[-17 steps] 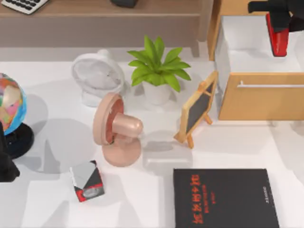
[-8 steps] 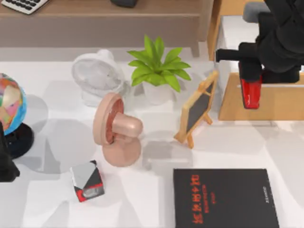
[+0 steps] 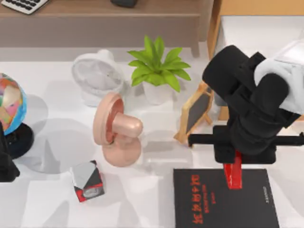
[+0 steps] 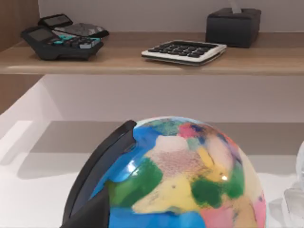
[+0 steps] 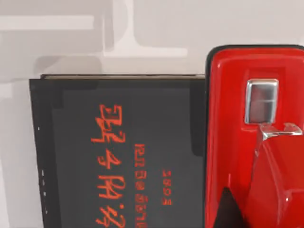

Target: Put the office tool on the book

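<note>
Found the right tool [image 3: 232, 164] pressed onto the red stapler [image 3: 233, 175], pinching it near one end, with the free end pointing toward the counter's near edge. Held the stapler over the far edge of the book [image 3: 213, 204], right of the red characters on the cover; could not tell whether touching the cover or just above it. In the right wrist view, saw the red stapler [image 5: 251, 142] overlapping one side of the black book [image 5: 118, 156], with bare counter [image 5: 142, 28] beyond the book's edge.

Half a second before, had hung with the same stapler in front of the wooden drawer unit [image 3: 223, 114] at the counter's far right; a second before, higher still, over the open drawer. Since then had come down and forward, past the little blackboard [image 3: 197, 111], to the book.

Left everything else as before: book flat at the near right, pink fan [image 3: 116, 133], white fan [image 3: 95, 76], plant [image 3: 156, 66], red, black and grey box [image 3: 88, 180] and globe [image 3: 9, 102] all unmoved. Kept the left arm [image 3: 5, 164] parked at the counter's left edge, just beside the globe.
</note>
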Controlling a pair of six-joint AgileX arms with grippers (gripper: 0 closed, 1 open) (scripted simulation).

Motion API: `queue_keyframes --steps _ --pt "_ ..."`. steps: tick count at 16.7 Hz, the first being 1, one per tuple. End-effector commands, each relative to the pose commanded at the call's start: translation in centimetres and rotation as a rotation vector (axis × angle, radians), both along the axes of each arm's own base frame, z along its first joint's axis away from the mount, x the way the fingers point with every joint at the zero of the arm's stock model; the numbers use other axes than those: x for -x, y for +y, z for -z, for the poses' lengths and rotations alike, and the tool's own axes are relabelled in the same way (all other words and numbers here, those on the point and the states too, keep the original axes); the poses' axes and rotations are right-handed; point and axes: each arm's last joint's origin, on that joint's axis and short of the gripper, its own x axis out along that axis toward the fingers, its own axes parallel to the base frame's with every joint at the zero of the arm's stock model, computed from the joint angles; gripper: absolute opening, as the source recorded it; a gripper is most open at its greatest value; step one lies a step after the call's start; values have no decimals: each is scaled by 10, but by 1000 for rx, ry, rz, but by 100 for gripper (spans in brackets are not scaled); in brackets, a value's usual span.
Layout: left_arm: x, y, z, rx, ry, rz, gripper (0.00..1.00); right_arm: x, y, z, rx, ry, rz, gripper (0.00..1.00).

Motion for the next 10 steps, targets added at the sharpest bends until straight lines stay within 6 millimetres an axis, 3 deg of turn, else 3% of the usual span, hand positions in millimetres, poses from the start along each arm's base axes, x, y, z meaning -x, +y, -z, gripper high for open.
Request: queue_keyframes --steps 4,10 --pt "0 0 0 0 0 0 100 23 9 17 27 40 -7 0" --pt "0 0 0 0 0 0 100 24 9 19 30 47 -3 0"
